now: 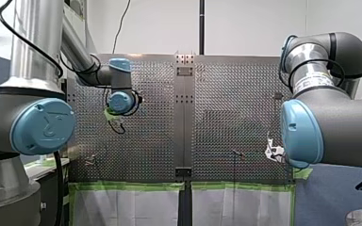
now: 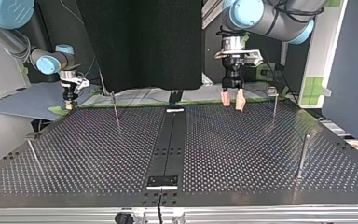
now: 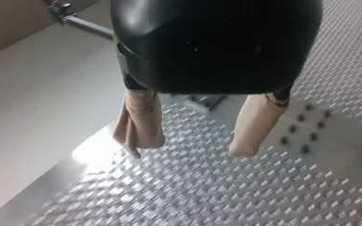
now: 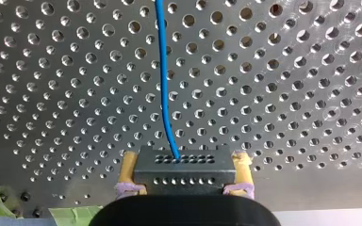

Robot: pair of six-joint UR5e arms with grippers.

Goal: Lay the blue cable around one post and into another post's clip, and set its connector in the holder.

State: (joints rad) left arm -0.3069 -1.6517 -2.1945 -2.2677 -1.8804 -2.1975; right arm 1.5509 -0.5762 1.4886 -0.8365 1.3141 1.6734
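Right jaws: closed on the black connector (image 4: 181, 169), with the yellowish pads (image 4: 128, 165) pressed against its two sides.
Left jaws: wide apart, the beige pads (image 3: 140, 123) holding nothing, hanging just above the tabletop's far edge in the top view.
Cable: the blue cable (image 4: 165, 84) leaves the connector's holed face and runs straight ahead of the right jaws over the tabletop. Its other end is out of view.
Done so far: by my judgement only the pick-up, since the connector is gripped and nothing more shows.
Left to do: all the routing. No cable is seen around any post (image 2: 303, 156) or in a clip, and the connector is not set down.
Clip: the far post (image 2: 274, 100) near the left jaws seems to carry a small fitting on top. I cannot tell for certain that it is the clip.
Holder: I cannot pick it out.
Tabletop: a perforated metal sheet (image 2: 242, 149) in two halves joined by a dark centre strip (image 2: 170, 140), with thin upright posts standing well apart.
Room: pale walls, green tape (image 1: 127, 186) along the tabletop's edge and white sheets beneath it.
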